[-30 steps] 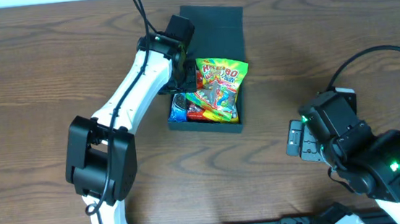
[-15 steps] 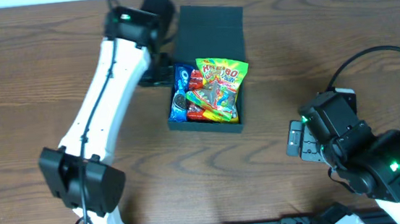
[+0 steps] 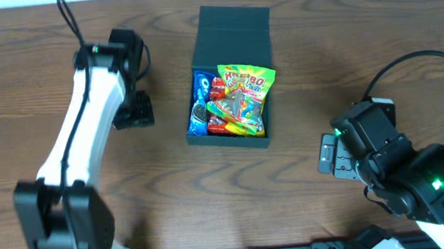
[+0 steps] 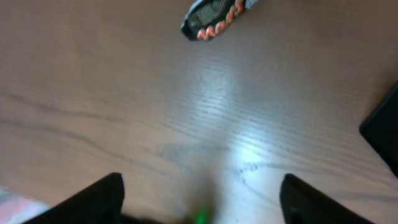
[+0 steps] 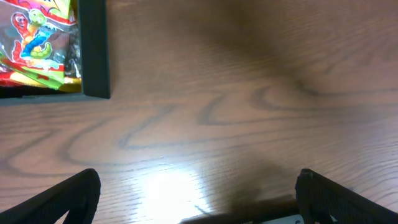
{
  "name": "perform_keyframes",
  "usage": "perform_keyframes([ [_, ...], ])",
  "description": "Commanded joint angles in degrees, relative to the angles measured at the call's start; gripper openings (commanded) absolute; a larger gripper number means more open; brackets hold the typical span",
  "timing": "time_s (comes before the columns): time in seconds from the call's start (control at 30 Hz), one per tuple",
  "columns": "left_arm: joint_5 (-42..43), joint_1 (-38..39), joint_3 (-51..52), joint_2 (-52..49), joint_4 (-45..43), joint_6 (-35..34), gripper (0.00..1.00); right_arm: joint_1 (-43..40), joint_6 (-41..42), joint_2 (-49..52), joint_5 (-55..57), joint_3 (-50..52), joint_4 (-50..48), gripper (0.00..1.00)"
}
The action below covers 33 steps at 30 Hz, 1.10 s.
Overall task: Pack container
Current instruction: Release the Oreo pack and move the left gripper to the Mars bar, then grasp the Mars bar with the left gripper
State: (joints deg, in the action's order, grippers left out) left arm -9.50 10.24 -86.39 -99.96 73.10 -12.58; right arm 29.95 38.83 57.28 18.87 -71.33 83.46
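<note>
**A:** Overhead first. Where's the container?

**B:** The container [image 3: 232, 136] sits on the table [image 3: 374, 22], centre and toward the far edge. Its lid [image 3: 232, 25] is flapped open away from the robot. There's a bright gummy bag [image 3: 245, 97] on top inside, with a blue cookie packet [image 3: 198, 94] wedged along the box's left wall.

**A:** And the arms?

**B:** The left claw [image 3: 134, 113] is over bare wood, left of the box and apart from it. The right claw [image 3: 328, 155] is low on the right, well apart from the box. From this view I can't tell how wide either one is.

**A:** Left wrist view?

**B:** The left claw [image 4: 200, 186] is spread wide, with only wood grain between the fingers. A small dark packet [image 4: 214, 15] with orange lettering lies at the top edge, blurred. There's a dark shape at the right edge that I can't identify.

**A:** Right wrist?

**B:** The right claw [image 5: 199, 199] is also spread, holding nothing. The container [image 5: 94, 50] shows its near corner at the upper left, with the gummy bag [image 5: 37, 37] visible inside it.
</note>
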Motion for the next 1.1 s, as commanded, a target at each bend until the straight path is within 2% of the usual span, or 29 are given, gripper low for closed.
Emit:
perform_keyframes([
  [0.0, -2.99, -0.28, 4.74, 4.96, -4.00, 7.26, 0.93, 0.17, 1.01, -0.11, 0.63, 0.33, 0.07, 0.99],
  [0.13, -8.22, -0.50, 5.49, 5.01, -5.07, 10.19, 0.95, 0.17, 1.01, -0.11, 0.63, 0.33, -0.13, 0.99],
  [0.3, 1.11, -0.59, 5.62, 4.31, -12.33, 25.83, 0.95, 0.17, 1.46, -0.11, 0.61, 0.33, -0.57, 0.99],
  [0.4, 1.16, -0.94, 5.62, 2.93, -16.26, 29.51, 0.95, 0.17, 1.46, -0.11, 0.61, 0.33, -0.55, 0.99],
  [0.67, 3.76, -4.50, 5.62, -5.90, -19.12, 31.95, 0.95, 0.17, 1.44, -0.11, 0.61, 0.33, -0.57, 0.99],
  [1.07, 7.02, -4.98, 5.62, -15.93, -25.14, 31.89, 0.95, 0.17, 1.44, -0.09, 0.61, 0.33, -1.46, 0.99],
])
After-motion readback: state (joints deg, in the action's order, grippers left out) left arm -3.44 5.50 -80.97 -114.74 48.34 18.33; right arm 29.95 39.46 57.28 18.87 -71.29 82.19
